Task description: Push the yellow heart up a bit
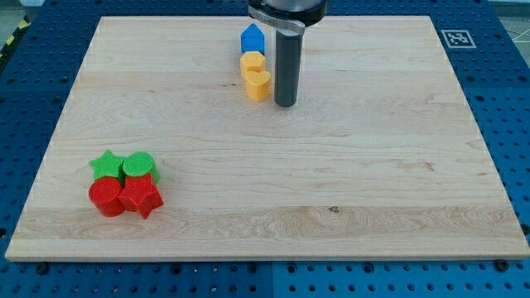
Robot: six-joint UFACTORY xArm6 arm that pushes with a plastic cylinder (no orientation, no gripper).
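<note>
Where my tip (285,103) stands, yellow heart (258,84) touches yellow hexagon (252,62).

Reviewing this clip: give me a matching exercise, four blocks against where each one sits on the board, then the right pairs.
Blocks:
1. yellow heart
2. blue block
3. green star
4. red star

Places:
A. topmost of the column near the view's top
B. lower right of the cluster at the view's bottom left
C. bottom of the column, just left of my tip
D. upper left of the cluster at the view's bottom left

Pairs: 1-C, 2-A, 3-D, 4-B
</note>
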